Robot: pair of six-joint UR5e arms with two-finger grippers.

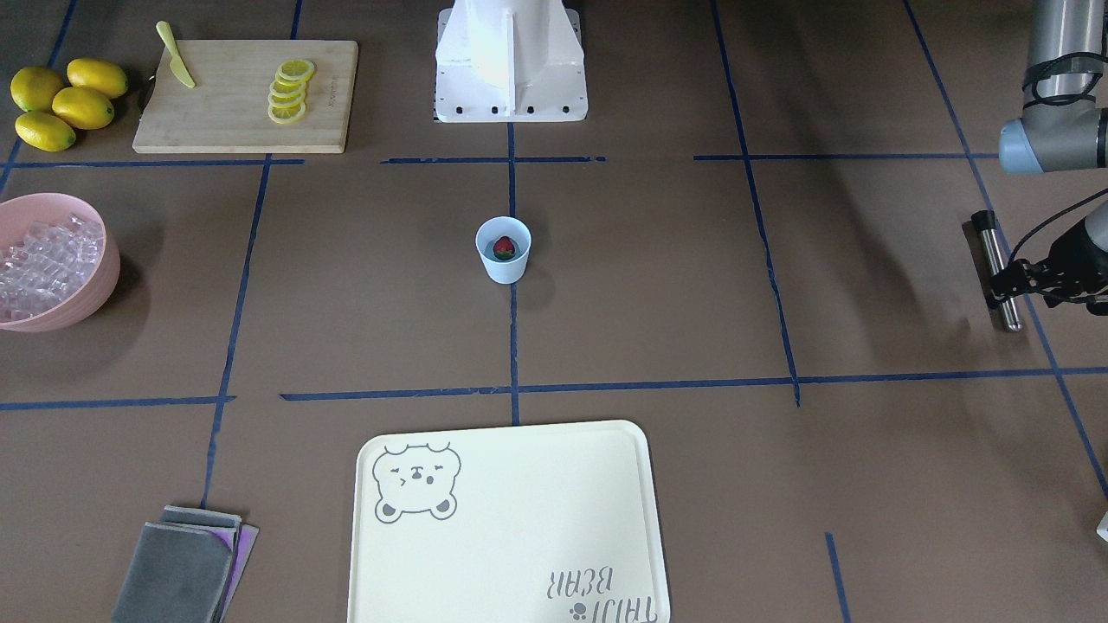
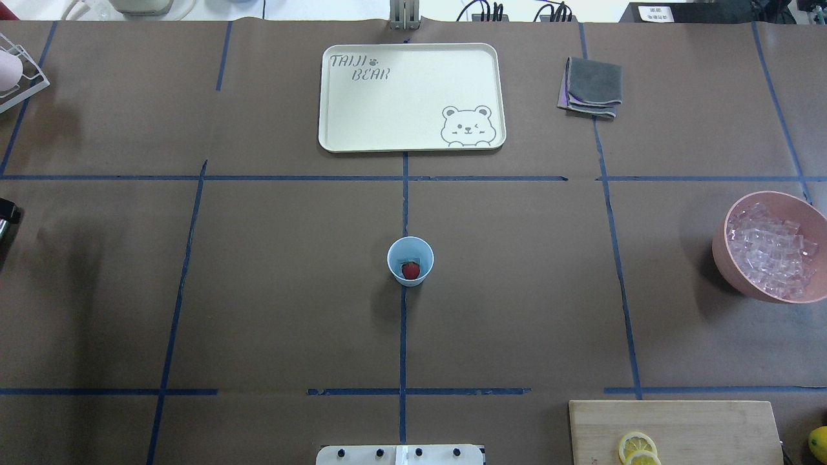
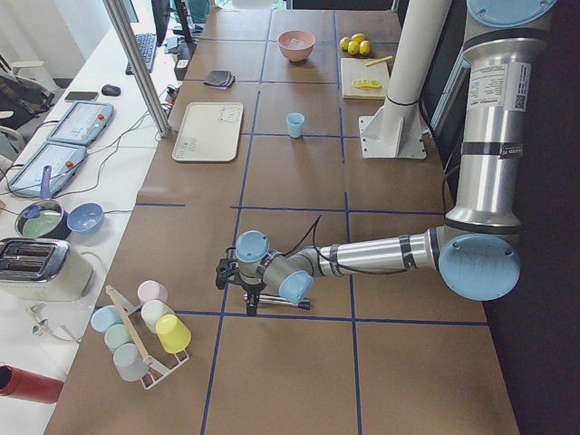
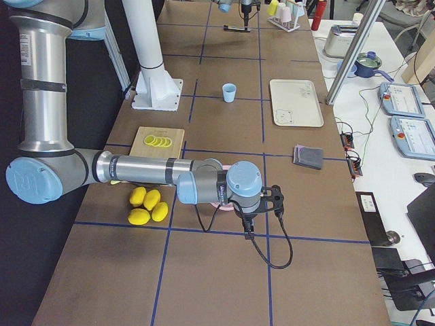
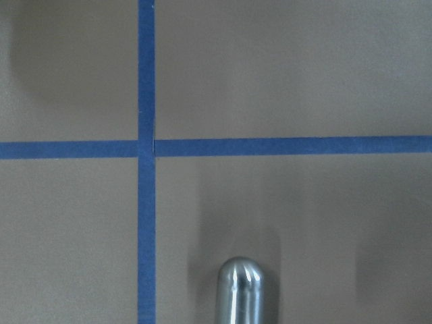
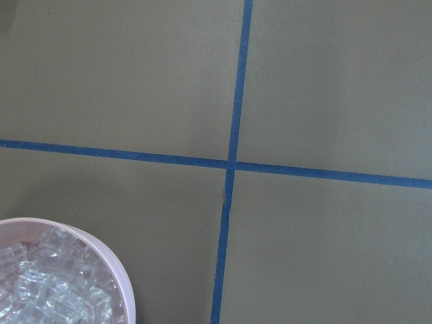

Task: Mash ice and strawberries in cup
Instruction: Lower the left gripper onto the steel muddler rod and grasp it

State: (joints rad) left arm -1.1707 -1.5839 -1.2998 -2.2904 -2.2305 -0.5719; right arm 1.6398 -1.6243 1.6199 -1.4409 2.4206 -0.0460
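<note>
We take the wooden cutting board [image 1: 225, 112] as our mark: lemon slices [image 1: 290, 91] and a yellow knife [image 1: 176, 66] lie on it. Four whole lemons [image 1: 82, 106] sit just beside it and a pink bowl [image 1: 108, 268] near it. A bear-printed tray [image 1: 519, 519] and folded grey cloths [image 1: 177, 567] lie well apart from it.

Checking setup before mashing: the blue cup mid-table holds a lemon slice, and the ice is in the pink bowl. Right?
No: the cup holds a red strawberry, not a lemon slice; the overhead view shows it. The ice is in the pink bowl.
</note>
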